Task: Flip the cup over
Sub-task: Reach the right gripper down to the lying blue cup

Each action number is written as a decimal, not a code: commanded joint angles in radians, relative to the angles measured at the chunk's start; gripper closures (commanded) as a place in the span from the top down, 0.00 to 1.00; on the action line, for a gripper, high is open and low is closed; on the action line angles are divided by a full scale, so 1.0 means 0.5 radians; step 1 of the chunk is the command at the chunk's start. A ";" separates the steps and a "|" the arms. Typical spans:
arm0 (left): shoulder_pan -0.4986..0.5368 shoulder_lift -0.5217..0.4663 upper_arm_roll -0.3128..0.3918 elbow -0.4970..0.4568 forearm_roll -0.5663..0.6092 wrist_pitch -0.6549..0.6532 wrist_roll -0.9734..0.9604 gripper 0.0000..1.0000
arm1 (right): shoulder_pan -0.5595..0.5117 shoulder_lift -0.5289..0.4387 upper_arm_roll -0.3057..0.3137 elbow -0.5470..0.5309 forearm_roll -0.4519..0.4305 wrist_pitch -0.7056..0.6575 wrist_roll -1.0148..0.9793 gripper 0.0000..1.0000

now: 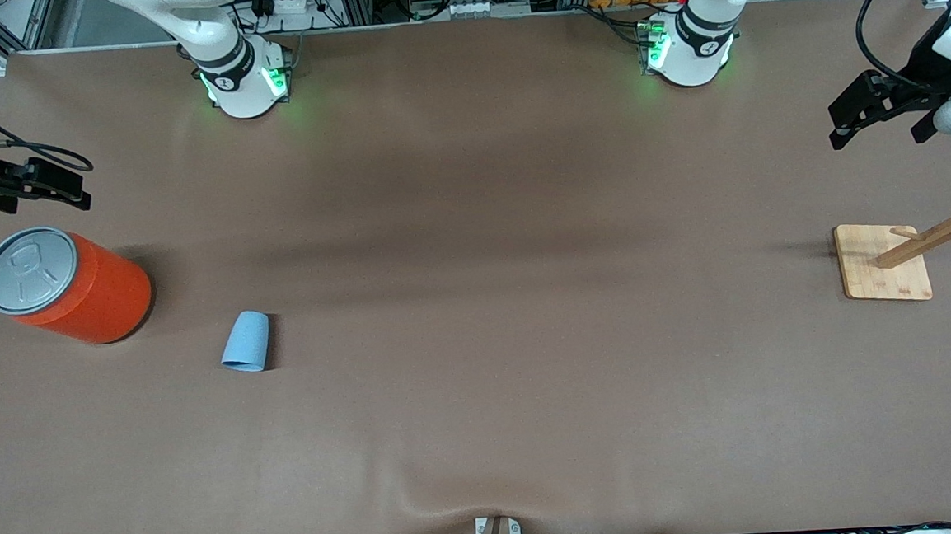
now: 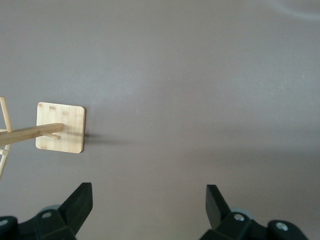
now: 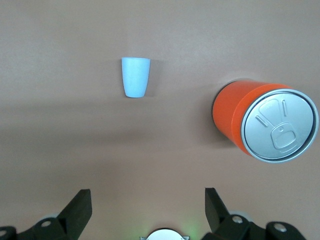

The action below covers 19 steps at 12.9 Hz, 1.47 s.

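A wide brown cloth covers the whole surface (image 1: 483, 398), a little rumpled along the edge closest to the front camera, with racks of cables and gear lining the wall where the two arm bases stand.

Nearest the front camera of all the things on it is the cup (image 1: 246, 341), a small light-blue tumbler toward the right arm's end. It lies on its side, with bare cloth all round it. A bit farther from the camera, and closer to the very end of the surface, stands the orange can (image 1: 72, 285), upright, its grey pull-tab lid facing up. Cup and can are near each other but plainly apart.

Down at the left arm's end, at about the same depth as the can, sits a wooden rack (image 1: 896, 262): a flat bamboo base with a pegged post rising from it.

Farther still, the arms hang up in the air at the two ends. The right claw (image 1: 21, 187) hovers over the cloth just past the can, its black fingers (image 3: 77, 207) spread wide apart with nothing between them. The left claw (image 1: 879, 110) hovers over the cloth past the rack, its fingers (image 2: 80, 202) likewise wide apart and empty.
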 commanded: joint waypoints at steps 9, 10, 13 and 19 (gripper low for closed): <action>0.021 0.008 -0.004 0.042 -0.029 -0.029 0.036 1.00 | -0.027 0.004 0.032 -0.129 0.028 0.053 -0.030 1.00; 0.021 0.008 -0.004 0.041 -0.029 -0.032 0.036 1.00 | -0.026 0.004 0.032 -0.141 0.028 0.053 -0.030 1.00; 0.018 0.011 -0.007 0.032 -0.026 -0.038 0.042 1.00 | -0.033 0.010 0.032 -0.211 0.028 0.084 -0.030 1.00; 0.024 -0.008 -0.004 0.038 -0.026 -0.044 0.055 1.00 | -0.017 0.098 0.035 -0.417 0.061 0.271 -0.030 1.00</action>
